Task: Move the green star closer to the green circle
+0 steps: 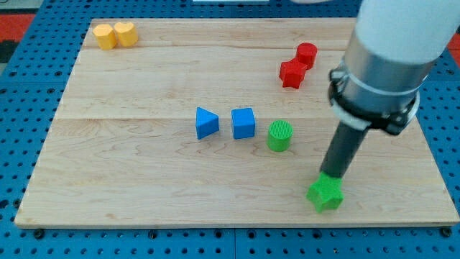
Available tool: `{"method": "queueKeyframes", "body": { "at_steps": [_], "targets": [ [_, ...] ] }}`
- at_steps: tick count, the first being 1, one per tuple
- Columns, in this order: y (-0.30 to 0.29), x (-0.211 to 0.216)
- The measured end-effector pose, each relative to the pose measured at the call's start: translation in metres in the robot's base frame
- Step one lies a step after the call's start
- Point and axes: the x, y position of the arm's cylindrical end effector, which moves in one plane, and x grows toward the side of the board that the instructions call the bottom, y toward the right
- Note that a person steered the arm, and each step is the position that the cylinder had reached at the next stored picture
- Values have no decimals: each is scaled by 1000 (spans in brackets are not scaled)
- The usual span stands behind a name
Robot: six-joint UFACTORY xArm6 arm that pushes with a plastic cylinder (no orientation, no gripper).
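Note:
The green star [325,194] lies near the view's bottom right of the wooden board [144,187]. The green circle [279,135] stands up and to the left of it, near the board's middle. My tip [330,175] is at the star's upper edge, touching or almost touching it, on the side toward the view's top right. The dark rod rises from there into the large white and grey arm body [392,50] at the view's top right.
A blue cube [243,123] and a blue triangle [206,123] sit just left of the green circle. A red star [292,73] and red cylinder [307,54] sit at the upper right. A yellow hexagon [105,36] and a yellow heart [126,33] sit at the top left corner.

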Motion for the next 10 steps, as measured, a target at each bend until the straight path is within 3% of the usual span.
{"method": "queueKeyframes", "body": {
  "at_steps": [1,2,3,5,8,10],
  "targets": [
    [9,14],
    [74,26],
    [73,58],
    [67,57],
    [-28,58],
    [-151,52]
  ]
}}
